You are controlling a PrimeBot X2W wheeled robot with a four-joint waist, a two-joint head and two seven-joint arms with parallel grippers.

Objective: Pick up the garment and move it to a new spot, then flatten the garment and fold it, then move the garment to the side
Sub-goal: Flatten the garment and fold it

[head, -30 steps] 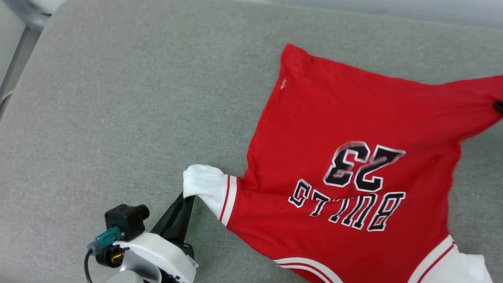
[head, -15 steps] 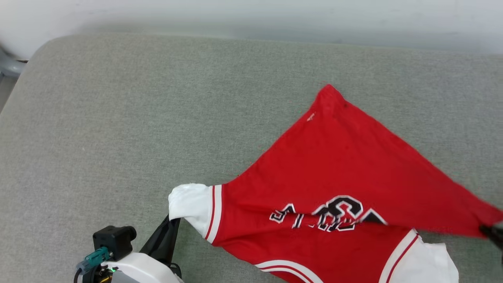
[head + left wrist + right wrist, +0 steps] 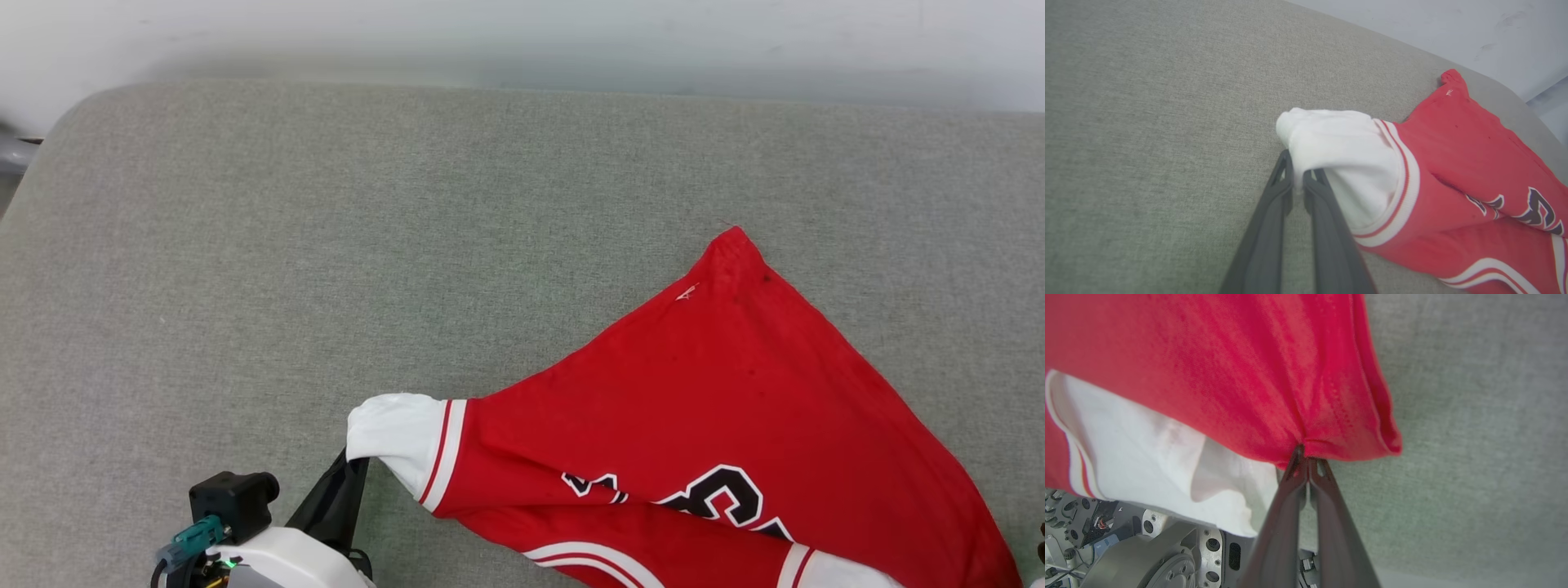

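The garment [image 3: 735, 392] is a red shirt with white sleeves, lying on the grey padded surface [image 3: 326, 245] at the lower right of the head view. Its red lower part is drawn over the black lettering [image 3: 718, 498], which shows only in part. My left gripper [image 3: 1296, 171] is shut on the edge of a white sleeve [image 3: 1339, 151], seen at the lower left of the head view [image 3: 353, 467]. My right gripper [image 3: 1304, 454] is shut on a bunched red hem corner of the garment [image 3: 1229, 355], down at table level beside the other white sleeve [image 3: 1147, 457].
The grey padded surface runs wide and bare to the left and far side, ending at a rounded far edge [image 3: 522, 86] against a pale wall [image 3: 522, 33]. My own base [image 3: 1167, 555] shows under the cloth in the right wrist view.
The right gripper has pulled the red hem corner toward me, folding the cloth over the lettering. The left gripper keeps its hold on the sleeve. The head camera has also shifted.
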